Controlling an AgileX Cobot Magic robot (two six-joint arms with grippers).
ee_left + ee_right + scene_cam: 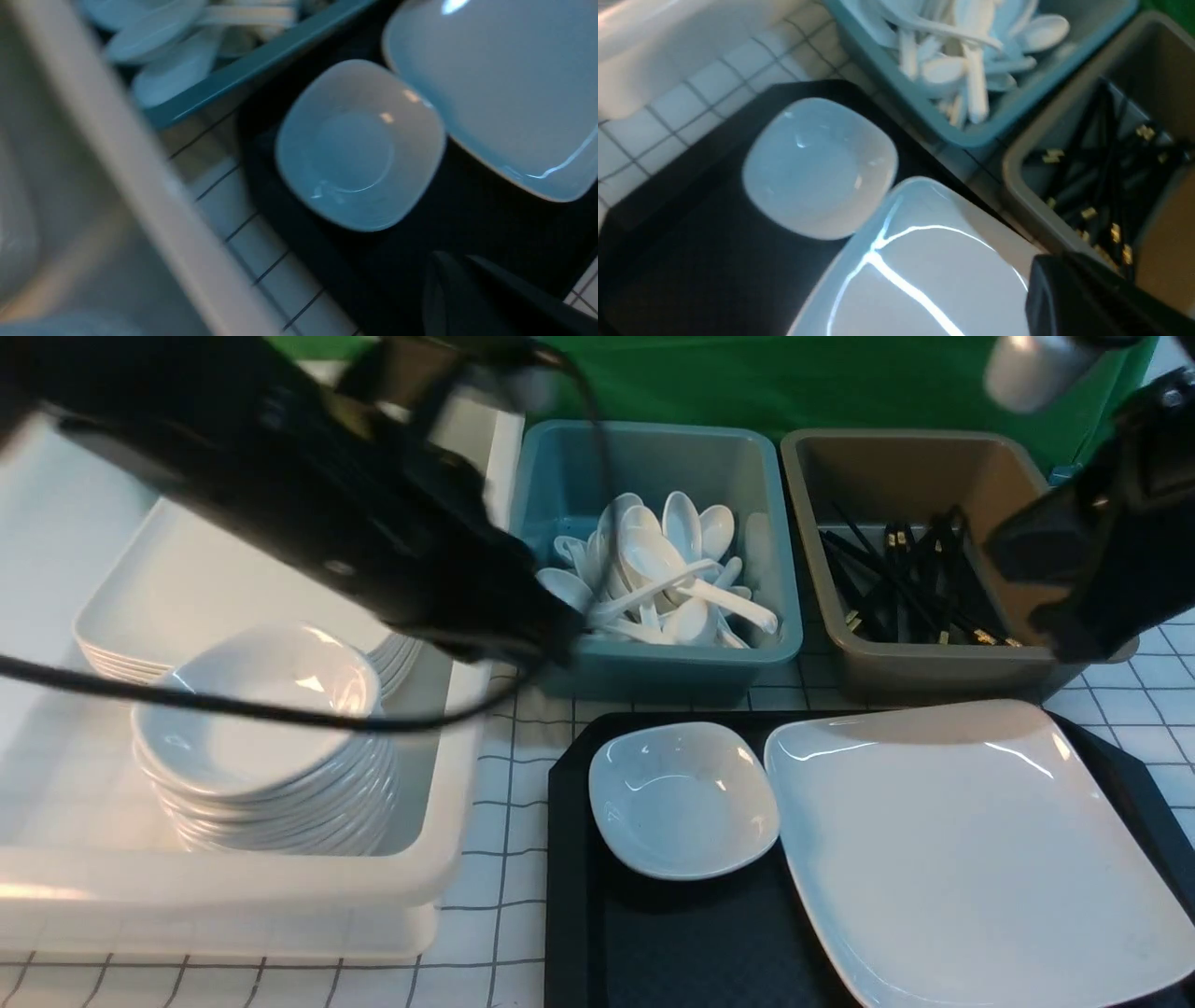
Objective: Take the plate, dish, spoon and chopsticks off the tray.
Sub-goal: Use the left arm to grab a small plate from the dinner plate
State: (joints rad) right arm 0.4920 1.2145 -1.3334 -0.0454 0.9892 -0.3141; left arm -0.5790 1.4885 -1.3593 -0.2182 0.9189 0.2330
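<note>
Left tool (pixel 451 263), pressed together and empty, hovers by the teal bin's (pixel 653 658) front corner; right tool (pixel 1048 280), likewise closed on nothing, hangs by the brown bin (pixel 934 663). On the black tray (pixel 569 896) the dish (pixel 683 800) sits left of the plate (pixel 971 859), rims touching or nearly so. Spoons (pixel 667 574) fill the teal bin, black chopsticks (pixel 901 583) the brown
</note>
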